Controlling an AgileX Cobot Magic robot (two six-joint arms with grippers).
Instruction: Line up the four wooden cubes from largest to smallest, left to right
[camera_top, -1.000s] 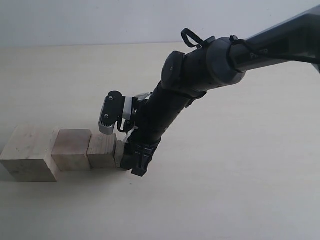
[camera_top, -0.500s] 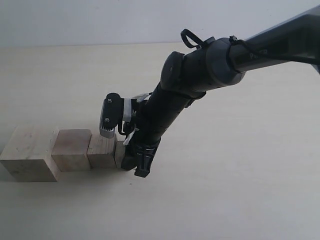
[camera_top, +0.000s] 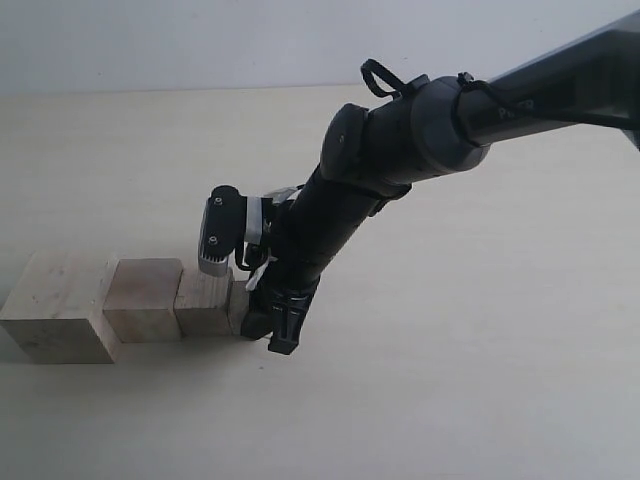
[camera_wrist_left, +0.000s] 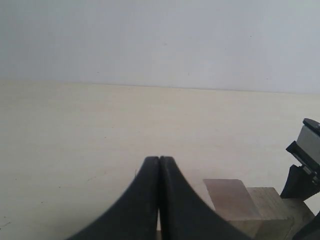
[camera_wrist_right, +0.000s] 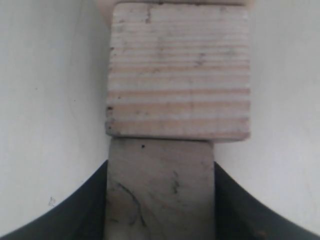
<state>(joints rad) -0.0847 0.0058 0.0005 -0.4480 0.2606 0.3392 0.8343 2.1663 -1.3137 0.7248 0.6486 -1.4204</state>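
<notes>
The right tool (camera_top: 268, 320) is closed partway on the smallest cube (camera_top: 239, 306). In the right wrist view its dark fingers (camera_wrist_right: 75, 210) lie against two opposite sides of the cube, so the gap between them is just the cube's width. The gripped cube rests on the table (camera_top: 450, 380).

The left tool (camera_wrist_left: 159, 167) is fully closed, its two fingertips pressed together with nothing between them, and it touches no cube (two pale tops show at the edge of its own view, and I cannot tell which cubes they are).

There are four cubes, all standing on the table in one row. The largest cube (camera_top: 55, 305) is at the left end in the exterior view. The second cube (camera_top: 143, 298) touches its right side. The third cube (camera_top: 203, 300) comes next, against the second. The smallest stands farthest from the largest, at the other end of the row and partly hidden by the right tool. The tops step down away from the largest cube.

In the right wrist view the smallest cube (camera_wrist_right: 160, 195) meets a face of the third cube (camera_wrist_right: 177, 70) with no gap and is narrower than it. The right arm (camera_top: 400, 140) slants down to that far end.
</notes>
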